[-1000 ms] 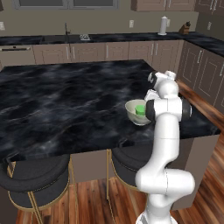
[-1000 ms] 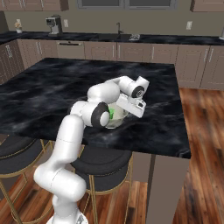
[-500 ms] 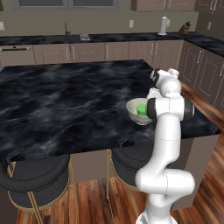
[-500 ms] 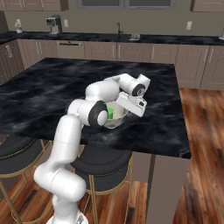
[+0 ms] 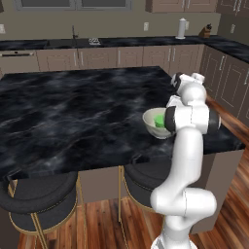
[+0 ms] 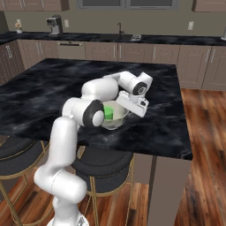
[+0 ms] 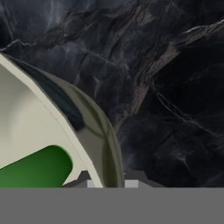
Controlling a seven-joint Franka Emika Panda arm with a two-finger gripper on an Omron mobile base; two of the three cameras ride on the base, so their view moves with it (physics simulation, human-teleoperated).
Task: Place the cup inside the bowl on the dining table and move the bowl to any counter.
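Note:
The off-white bowl [image 5: 150, 122] is near the right front corner of the black marble dining table [image 5: 73, 112]. The green cup [image 5: 159, 120] lies inside it. In the right base view my gripper [image 6: 125, 108] reaches down to the bowl [image 6: 115, 122] at its right rim, beside the cup [image 6: 108, 111]. The hand view shows the bowl's rim [image 7: 94, 131] running down between my fingertips, so my gripper [image 7: 107, 181] is shut on that rim, with the cup [image 7: 35, 170] at lower left. I cannot tell whether the bowl rests on the table [image 6: 53, 88] or hangs just above it.
A wall counter [image 5: 121, 41] with beige cabinets runs along the back and right, carrying a faucet [image 5: 74, 34] and a white paper towel roll. A coffee machine [image 6: 54, 24] stands on the counter [image 6: 154, 39]. Black stools [image 5: 39, 194] sit under the table's near edge.
The hand and the bowl have edged very slightly to the right in the left base view. The grip on the rim is unchanged.

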